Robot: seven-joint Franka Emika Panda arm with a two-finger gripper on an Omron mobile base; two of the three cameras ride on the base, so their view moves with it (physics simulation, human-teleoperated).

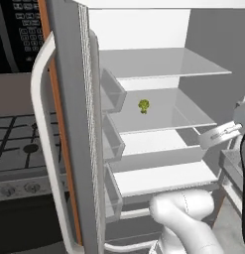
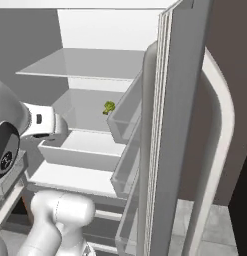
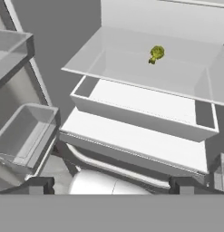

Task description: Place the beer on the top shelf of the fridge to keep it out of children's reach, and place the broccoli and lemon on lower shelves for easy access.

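Note:
The fridge [image 1: 213, 44] stands open with its white interior showing. The small green broccoli [image 1: 144, 105] [image 2: 109, 107] [image 3: 156, 53] lies on the second shelf [image 1: 181, 113], below the bare top shelf [image 1: 163, 62] [image 2: 80, 62]. My gripper [image 1: 209, 140] [image 3: 111, 186] hovers outside the fridge at its right front, above the level of the broccoli's shelf and in front of the broccoli. Its fingertips [image 3: 38, 185] stand wide apart with nothing between them, so it is open. The beer and the lemon are out of view.
The open door [image 1: 74, 124] with its grey bins [image 1: 111, 92] and long curved handle [image 1: 42, 129] flanks the fridge's left side. A white drawer [image 1: 158, 159] and a lower shelf [image 1: 163, 178] sit under the broccoli's shelf. A stove [image 1: 15, 144] and a black microwave [image 1: 20, 30] lie beyond the door.

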